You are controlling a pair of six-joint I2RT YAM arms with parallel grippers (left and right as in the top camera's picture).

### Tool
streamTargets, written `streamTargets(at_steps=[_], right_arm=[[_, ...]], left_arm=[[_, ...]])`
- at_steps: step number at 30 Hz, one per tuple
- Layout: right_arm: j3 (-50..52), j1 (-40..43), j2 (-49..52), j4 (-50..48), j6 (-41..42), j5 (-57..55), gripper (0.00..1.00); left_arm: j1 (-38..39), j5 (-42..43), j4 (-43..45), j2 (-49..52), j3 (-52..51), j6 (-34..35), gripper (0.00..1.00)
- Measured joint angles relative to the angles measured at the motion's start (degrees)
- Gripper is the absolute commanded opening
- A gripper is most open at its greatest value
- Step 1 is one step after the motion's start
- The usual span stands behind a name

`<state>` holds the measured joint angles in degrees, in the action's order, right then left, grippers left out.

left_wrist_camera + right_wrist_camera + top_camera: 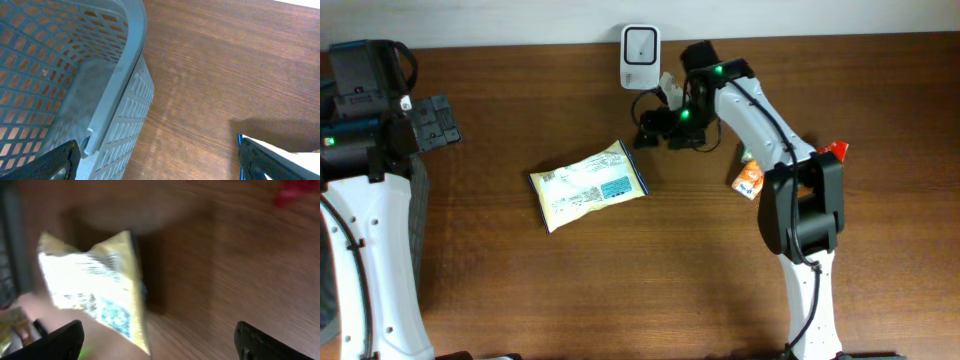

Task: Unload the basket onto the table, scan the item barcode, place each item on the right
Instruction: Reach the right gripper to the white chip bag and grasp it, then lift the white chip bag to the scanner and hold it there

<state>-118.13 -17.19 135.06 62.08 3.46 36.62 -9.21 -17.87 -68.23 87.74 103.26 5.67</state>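
Right tool wide open, empty, over tabletop nr yellow snack packet; packet print too blurred to read. Left tool wide open over grey basket rim.

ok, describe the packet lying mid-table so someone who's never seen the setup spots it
Find the white scanner at the far edge of the brown table. Nearer and slightly left of it, alone mid-table, lies a flat pale-yellow packet with a teal patch. Its neighbours, a small orange carton and a red item, are smaller and sit by the right arm.
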Motion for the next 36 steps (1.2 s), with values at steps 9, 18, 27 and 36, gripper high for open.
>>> streamTargets(at_steps=[9,18,27,36], right_arm=[[-0.1,-5.0,8.9,-6.0,-4.8,15.0,0.92],[-1.1,-14.7,12.9,-12.9,7.5,15.0,0.14],[-1.1,-12.8,14.1,-13.0,7.0,20.4,0.04],[-0.4,-1.1,-11.4,8.4,-21.0,23.5,0.04]], left_arm=[[0.0,0.0,0.0,0.0,0.0,0.0,0.99],[0.0,0.0,0.0,0.0,0.0,0.0,0.99],[0.0,0.0,0.0,0.0,0.0,0.0,0.99],[0.0,0.0,0.0,0.0,0.0,0.0,0.99]])
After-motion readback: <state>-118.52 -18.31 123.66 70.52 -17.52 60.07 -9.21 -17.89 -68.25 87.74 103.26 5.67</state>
